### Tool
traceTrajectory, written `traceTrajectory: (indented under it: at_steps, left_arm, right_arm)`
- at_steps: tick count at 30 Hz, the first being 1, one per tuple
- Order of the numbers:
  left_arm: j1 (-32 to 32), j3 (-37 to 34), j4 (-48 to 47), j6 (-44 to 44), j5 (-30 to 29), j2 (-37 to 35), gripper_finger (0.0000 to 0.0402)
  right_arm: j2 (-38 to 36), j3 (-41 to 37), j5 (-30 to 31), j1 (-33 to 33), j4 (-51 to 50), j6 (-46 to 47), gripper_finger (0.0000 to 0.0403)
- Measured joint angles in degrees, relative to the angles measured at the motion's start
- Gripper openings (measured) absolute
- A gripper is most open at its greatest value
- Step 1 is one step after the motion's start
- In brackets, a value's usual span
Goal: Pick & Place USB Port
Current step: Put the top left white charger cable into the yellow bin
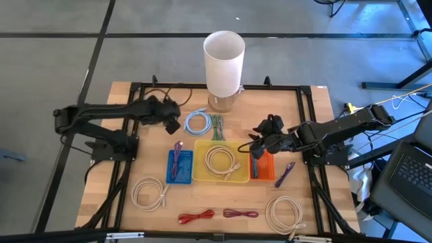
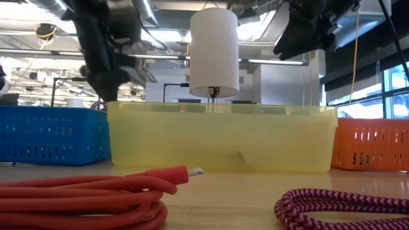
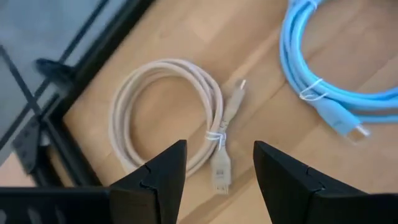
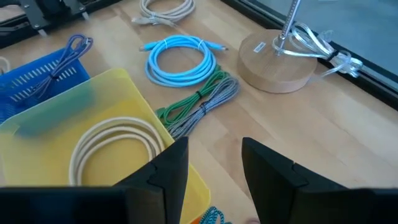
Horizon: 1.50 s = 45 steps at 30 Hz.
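Note:
Several coiled USB cables lie on the wooden table. A beige coil [image 3: 168, 118] lies flat right below my left gripper [image 3: 217, 180], which hovers open above it near the far left of the table [image 1: 170, 116]. A light blue coil [image 1: 198, 121] lies beside it, also shown in the left wrist view [image 3: 329, 74]. My right gripper [image 4: 214, 180] is open and hangs over the far right corner of the yellow bin [image 1: 202, 177], near the orange bin [image 1: 263, 169]. A cream coil [image 4: 118, 146] rests in the yellow bin.
A blue bin [image 1: 179, 177] holds a purple cable. Green and grey cables [image 4: 199, 106] lie by the white lamp's wooden base [image 4: 277, 62]. Cream coils [image 1: 150, 192] [image 1: 285, 212], red [image 1: 196, 217], maroon [image 1: 239, 214] and purple braided [image 1: 283, 174] cables lie toward the near edge.

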Motion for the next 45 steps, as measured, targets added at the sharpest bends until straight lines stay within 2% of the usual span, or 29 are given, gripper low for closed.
traceTrajectory:
  at_steps: [6, 11, 16, 23, 27, 32, 38, 45]
  left_arm:
    - [7.84, 0.0, 1.23, 8.78, 6.31, 7.56, 0.0179]
    - [12.98, -0.02, 1.86, 14.28, 12.58, 12.31, 0.0179]
    - [16.38, -0.02, 3.58, 17.18, 13.69, 15.89, 0.0179]
    - [19.99, -1.24, 8.67, 20.02, 19.5, 19.71, 0.0179]
    - [20.63, -1.55, 9.06, 22.18, 20.74, 20.87, 0.0153]
    - [20.53, -1.66, 9.19, 21.84, 21.26, 19.93, 0.0044]
    - [20.45, -2.02, 7.77, 18.0, 17.65, 14.91, 0.0038]
    - [16.41, -1.97, 2.54, 13.66, 20.49, 2.37, 0.0038]
  right_arm:
    - [0.0, 0.0, -3.52, 0.87, 0.1, -0.02, 0.0153]
    - [0.0, 0.0, -3.82, 2.27, 0.09, -0.11, 0.0153]
    - [0.0, 0.0, -3.82, 2.95, 0.05, 0.5, 0.0153]
    - [0.0, 0.0, -3.82, 3.23, -0.04, 0.7, 0.0153]
    - [0.0, 0.0, -3.82, 3.23, -0.28, 0.7, 0.0153]
    - [0.0, 0.01, -3.82, 3.24, -0.37, 0.72, 0.0153]
    - [0.0, 0.01, -3.82, 3.23, -0.45, 0.76, 0.0153]
    - [0.0, 0.02, -3.42, 3.26, -0.45, 0.76, 0.0153]
